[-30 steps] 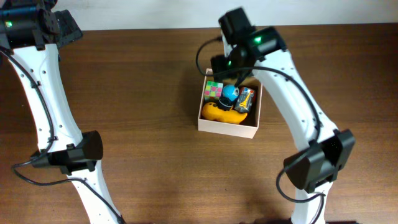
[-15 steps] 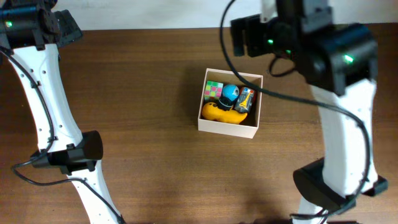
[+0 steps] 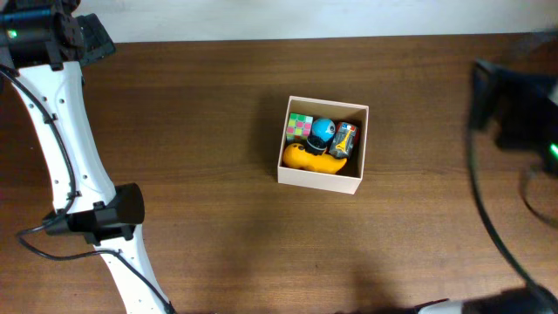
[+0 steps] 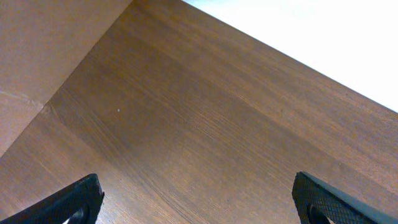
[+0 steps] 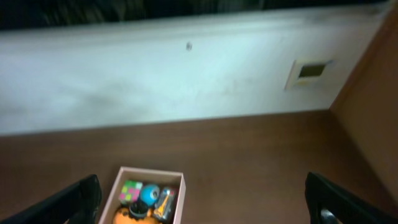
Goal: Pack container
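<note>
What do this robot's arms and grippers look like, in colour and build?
The left arm has white links, black joint housings, a thin black cable alongside and a green light on one housing. The right arm is blurred: black housing, a green light, a black cable. The left gripper and right gripper have black fingers, finely textured on the left.

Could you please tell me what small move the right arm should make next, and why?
Probably park the right end effector off to the side. It hangs open and empty, well away from the box, and the toys in view, such as the yellow one, blue ball and checkered cube, all lie inside it.
</note>
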Controlling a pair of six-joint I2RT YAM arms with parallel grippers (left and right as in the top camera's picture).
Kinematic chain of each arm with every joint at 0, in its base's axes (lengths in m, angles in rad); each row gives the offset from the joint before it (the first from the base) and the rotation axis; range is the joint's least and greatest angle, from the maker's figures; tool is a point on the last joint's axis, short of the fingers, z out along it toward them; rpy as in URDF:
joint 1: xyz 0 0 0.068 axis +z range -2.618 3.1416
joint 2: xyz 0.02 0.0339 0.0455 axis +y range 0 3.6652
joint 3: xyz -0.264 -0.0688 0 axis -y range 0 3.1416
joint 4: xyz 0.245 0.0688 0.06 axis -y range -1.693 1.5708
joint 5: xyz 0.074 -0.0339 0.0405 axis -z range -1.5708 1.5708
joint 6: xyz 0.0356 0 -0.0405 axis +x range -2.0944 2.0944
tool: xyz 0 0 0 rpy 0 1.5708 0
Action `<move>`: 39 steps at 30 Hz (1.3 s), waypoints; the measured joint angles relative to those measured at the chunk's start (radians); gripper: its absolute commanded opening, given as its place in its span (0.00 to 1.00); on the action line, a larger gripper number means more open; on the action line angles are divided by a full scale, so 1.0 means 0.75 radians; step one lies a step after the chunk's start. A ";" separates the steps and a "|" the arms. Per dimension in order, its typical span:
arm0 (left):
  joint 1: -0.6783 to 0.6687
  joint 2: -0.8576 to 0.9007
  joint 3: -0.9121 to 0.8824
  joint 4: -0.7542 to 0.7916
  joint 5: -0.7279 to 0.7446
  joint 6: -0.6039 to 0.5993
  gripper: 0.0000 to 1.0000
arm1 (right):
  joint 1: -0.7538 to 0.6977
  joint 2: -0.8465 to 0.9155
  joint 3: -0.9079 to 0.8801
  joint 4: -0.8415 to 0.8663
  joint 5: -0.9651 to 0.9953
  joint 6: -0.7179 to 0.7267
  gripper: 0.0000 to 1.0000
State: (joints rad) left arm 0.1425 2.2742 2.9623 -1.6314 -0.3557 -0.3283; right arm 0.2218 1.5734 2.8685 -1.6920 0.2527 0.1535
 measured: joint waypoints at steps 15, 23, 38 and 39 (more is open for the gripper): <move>0.000 0.000 0.000 0.001 -0.001 0.000 0.99 | -0.125 -0.421 -0.567 0.434 0.043 0.203 0.98; 0.000 0.000 0.000 0.000 -0.001 0.001 0.99 | -0.217 -0.801 -1.411 0.728 0.109 0.219 0.99; 0.000 0.000 0.000 0.000 0.000 0.000 0.99 | -0.227 -1.408 -2.930 1.845 0.131 0.158 0.99; 0.000 0.000 0.000 0.000 -0.001 0.000 0.99 | -0.227 -1.442 -3.006 1.909 0.127 0.137 0.99</move>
State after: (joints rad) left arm 0.1425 2.2742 2.9623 -1.6314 -0.3561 -0.3283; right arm 0.0517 0.4919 0.6144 -0.2604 0.3477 0.2565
